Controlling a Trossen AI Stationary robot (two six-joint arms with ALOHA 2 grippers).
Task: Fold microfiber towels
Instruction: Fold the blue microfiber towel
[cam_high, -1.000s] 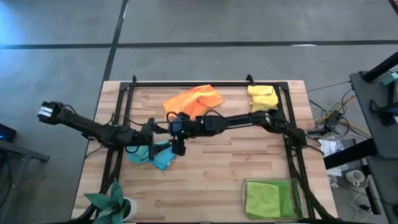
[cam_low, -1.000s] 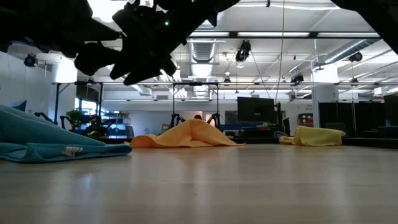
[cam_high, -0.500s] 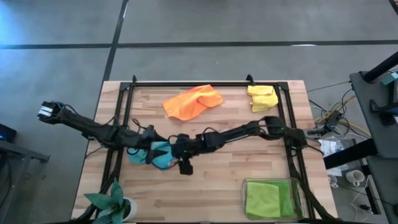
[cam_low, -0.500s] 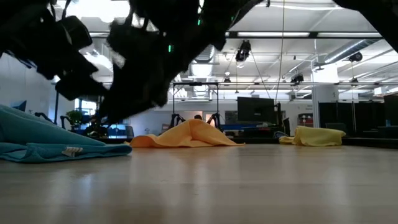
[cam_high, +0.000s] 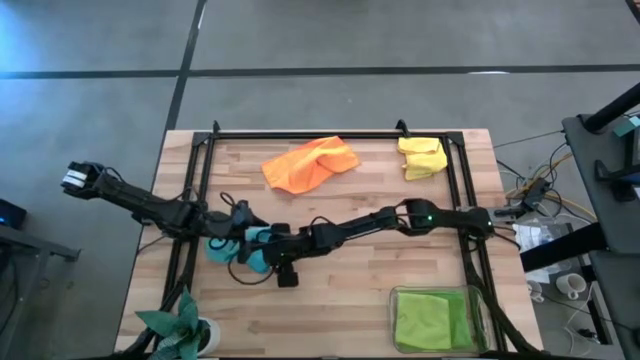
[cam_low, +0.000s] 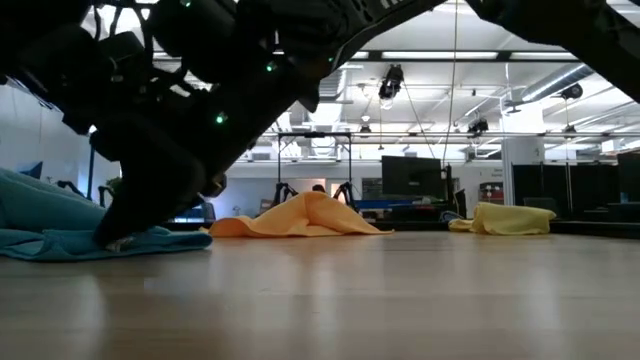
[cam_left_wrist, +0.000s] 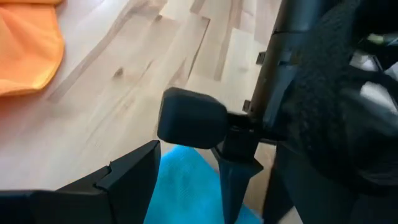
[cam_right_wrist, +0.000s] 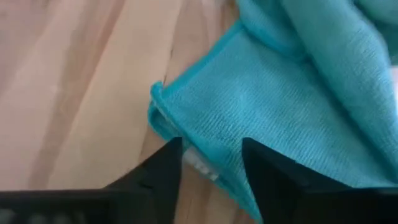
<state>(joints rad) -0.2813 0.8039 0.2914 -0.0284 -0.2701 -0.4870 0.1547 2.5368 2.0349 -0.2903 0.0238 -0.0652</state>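
A light blue towel (cam_high: 255, 250) lies bunched on the table's left half. It also shows in the low view (cam_low: 60, 235) and in both wrist views (cam_left_wrist: 180, 186) (cam_right_wrist: 280, 106). My right gripper (cam_high: 283, 272) is open and low over the towel's near edge. In its wrist view (cam_right_wrist: 211, 168) its fingers stand on either side of the hemmed edge by the white label (cam_right_wrist: 200, 165). My left gripper (cam_high: 238, 232) is at the towel's far side. An orange towel (cam_high: 310, 163) and a yellow towel (cam_high: 422, 157) lie crumpled at the far edge. My right gripper comes slanting down from the table's right at the blue towel's hemmed edge (cam_right_wrist: 186, 146), which lies flat on the table between its open fingers. I cannot tell whether the fingers touch the cloth.
A clear tray (cam_high: 392, 300) holding a folded yellow-green towel (cam_high: 425, 318) stands at the near right. A small plant (cam_high: 185, 325) stands at the near left corner. A black frame rail (cam_high: 330, 134) runs along the far edge. Bare wood lies between the blue towel and the tray.
My right gripper has swung from beside the orange towel toward the table's near edge and come down to the blue towel's near edge. The blue towel has stayed where it was.
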